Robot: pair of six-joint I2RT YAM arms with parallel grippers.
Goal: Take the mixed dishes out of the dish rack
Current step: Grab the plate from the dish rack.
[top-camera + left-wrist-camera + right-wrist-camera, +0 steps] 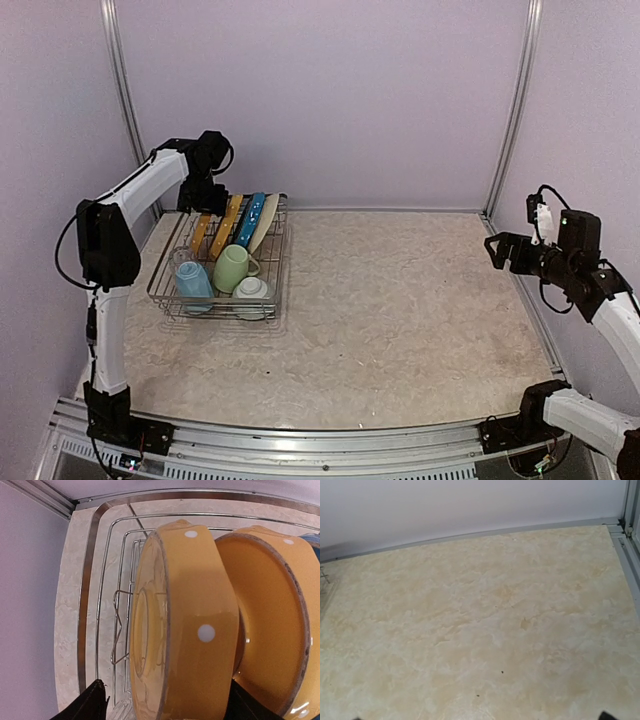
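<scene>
The left jaws stood open astride the upright left-hand yellow plate point(200, 630) in the dish rack point(160, 285), unclamped; the right jaws gaped empty, well away.

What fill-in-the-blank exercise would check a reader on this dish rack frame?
The left gripper straddles a ____ white-dotted scalloped plate standing in the rectangular silver wire dish rack. In the top view, left of the light green mug sits a light ____ cup. The right gripper hangs over the bare marbled table, jaws ____.
Missing words: yellow; blue; open.
</scene>
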